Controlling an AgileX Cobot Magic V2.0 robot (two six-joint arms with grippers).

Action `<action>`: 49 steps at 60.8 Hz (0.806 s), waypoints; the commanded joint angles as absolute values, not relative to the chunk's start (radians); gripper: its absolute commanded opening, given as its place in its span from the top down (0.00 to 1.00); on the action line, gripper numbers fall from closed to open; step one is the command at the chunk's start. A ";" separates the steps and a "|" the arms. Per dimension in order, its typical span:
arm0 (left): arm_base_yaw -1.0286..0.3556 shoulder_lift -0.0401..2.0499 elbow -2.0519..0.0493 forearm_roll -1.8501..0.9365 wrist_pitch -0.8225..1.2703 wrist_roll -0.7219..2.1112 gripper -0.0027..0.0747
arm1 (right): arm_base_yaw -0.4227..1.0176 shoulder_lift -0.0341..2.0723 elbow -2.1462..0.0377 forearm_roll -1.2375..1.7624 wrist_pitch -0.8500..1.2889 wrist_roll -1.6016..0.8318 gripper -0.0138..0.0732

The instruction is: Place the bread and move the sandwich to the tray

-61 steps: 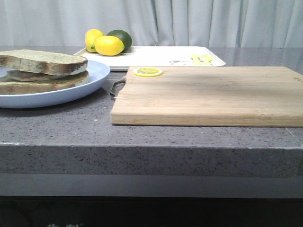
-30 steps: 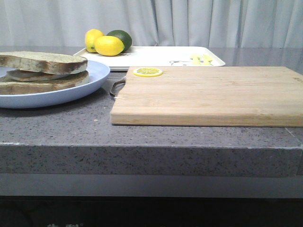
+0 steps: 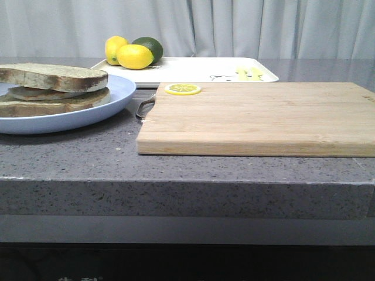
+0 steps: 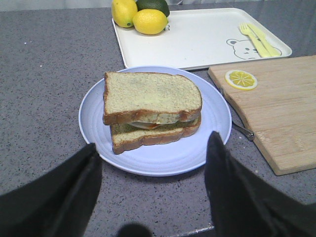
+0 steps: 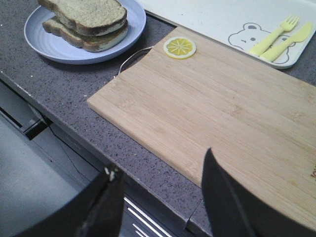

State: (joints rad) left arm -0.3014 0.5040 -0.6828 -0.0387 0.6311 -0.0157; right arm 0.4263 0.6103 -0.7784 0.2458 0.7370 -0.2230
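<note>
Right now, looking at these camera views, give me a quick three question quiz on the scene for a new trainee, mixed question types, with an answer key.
1. True or false: the top bread slice is already on the sandwich, which sits on the blue plate.
2. Multiple choice: where is the lemon slice? A) on the white tray B) on the cutting board C) on the plate
3. Fill in: the left end effector is ____ and holds nothing.

Key
1. True.
2. B, at the board's far left corner in the front view.
3. Open; its fingers sit apart on the near side of the plate.
</note>
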 commanded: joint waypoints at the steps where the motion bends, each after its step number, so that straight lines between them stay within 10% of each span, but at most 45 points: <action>1: -0.306 0.534 -0.723 -0.027 0.586 -0.017 0.40 | 0.422 0.603 -0.801 0.264 0.643 -0.229 0.39; 31: -0.290 0.978 -1.037 0.172 0.969 -0.162 0.40 | 0.422 0.603 -0.801 0.264 0.642 -0.229 0.39; 49: -0.028 1.229 -1.216 -0.119 0.984 0.049 0.40 | 0.422 0.603 -0.801 0.264 0.642 -0.229 0.39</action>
